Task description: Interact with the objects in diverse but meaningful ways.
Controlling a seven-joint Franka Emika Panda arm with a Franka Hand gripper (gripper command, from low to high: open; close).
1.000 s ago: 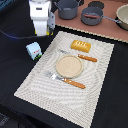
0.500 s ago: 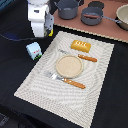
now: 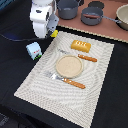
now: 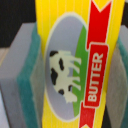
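Holding the yellow butter packet (image 4: 75, 60) between the pads of the gripper (image 3: 52, 34), above the placemat's far-left corner.

The arm has turned and moved a little toward the placemat over the last second; it hangs beside the light-blue carton (image 3: 33, 50). The wrist view shows the packet clamped between the green-grey pads (image 4: 27, 75), so the gripper is closed on it. The bread loaf (image 3: 81, 46) lies on the placemat (image 3: 45, 82) near the plate (image 3: 68, 66). I judge the packet is lifted and next needs a place.

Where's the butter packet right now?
The butter packet fills the wrist view between the jaws; in the exterior view it peeks out yellow under the gripper, above the placemat's far-left corner.
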